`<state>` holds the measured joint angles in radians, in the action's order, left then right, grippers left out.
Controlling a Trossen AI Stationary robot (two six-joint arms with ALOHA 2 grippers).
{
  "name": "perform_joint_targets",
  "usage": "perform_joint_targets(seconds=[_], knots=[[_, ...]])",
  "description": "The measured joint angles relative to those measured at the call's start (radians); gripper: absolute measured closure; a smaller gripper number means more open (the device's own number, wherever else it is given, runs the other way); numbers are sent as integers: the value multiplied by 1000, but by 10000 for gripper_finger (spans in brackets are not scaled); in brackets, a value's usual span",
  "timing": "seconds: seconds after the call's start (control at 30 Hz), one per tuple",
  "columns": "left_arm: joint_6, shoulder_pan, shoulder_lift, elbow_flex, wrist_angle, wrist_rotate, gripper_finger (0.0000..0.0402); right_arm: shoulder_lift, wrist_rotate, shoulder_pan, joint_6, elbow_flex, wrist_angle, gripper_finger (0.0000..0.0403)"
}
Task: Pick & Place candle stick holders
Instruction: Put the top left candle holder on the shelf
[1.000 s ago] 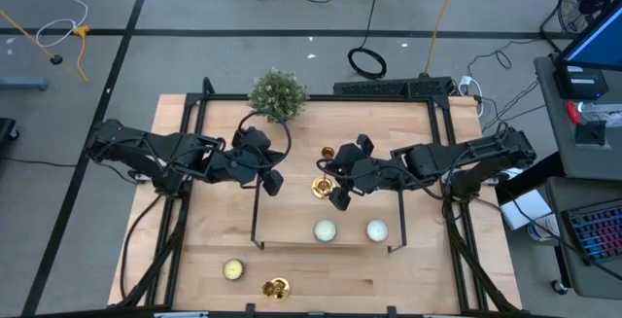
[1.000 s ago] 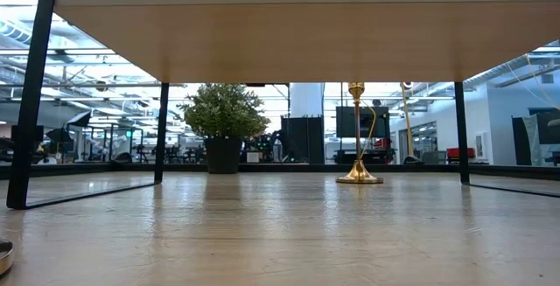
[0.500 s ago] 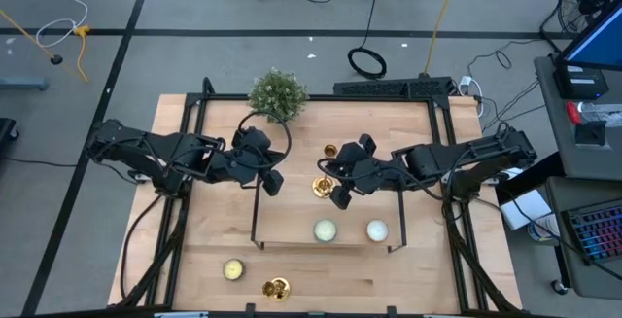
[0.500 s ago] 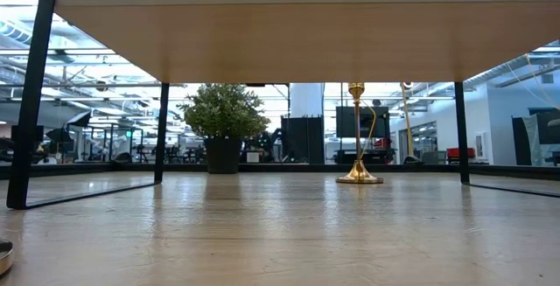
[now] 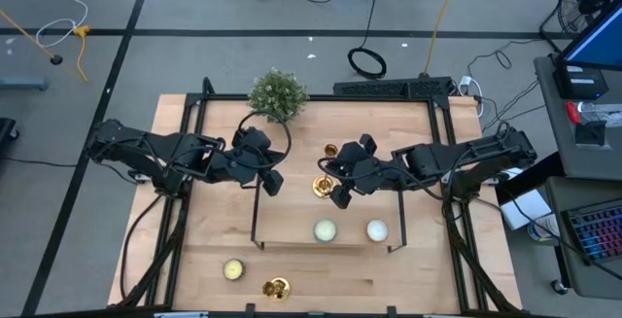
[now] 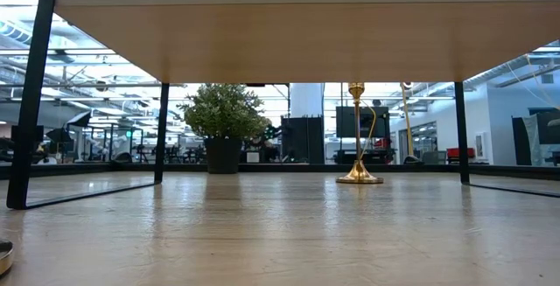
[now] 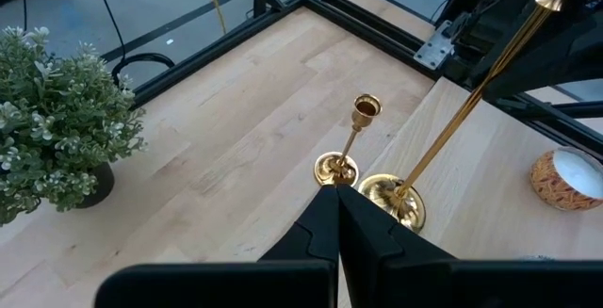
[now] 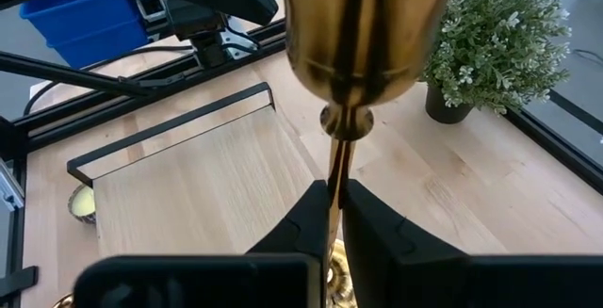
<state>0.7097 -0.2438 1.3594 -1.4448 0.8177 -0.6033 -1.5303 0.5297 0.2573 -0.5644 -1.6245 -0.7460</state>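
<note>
Left gripper (image 5: pixel 275 184) is held pressed together, empty, beside the shelf's (image 5: pixel 292 232) left legs. Right gripper (image 8: pixel 332 216) is clamped on a tilted gold candlestick (image 5: pixel 322 186) at mid-table: thin stem, flared base. A second candlestick (image 5: pixel 329 152) is seen just behind, a third (image 5: pixel 276 287) by the front edge. Plant (image 5: pixel 277 94) and candles (image 5: pixel 325 229) are noted nearby. Nothing is changed from a second ago

Overhead, tabletop-level, two wrist views.
</note>
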Motion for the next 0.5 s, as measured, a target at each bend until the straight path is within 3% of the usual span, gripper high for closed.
perform_joint_targets(seconds=[0.5], knots=[[-4,0,0,0,-2,0,401,30,-4,6,-20,2,-42,389]])
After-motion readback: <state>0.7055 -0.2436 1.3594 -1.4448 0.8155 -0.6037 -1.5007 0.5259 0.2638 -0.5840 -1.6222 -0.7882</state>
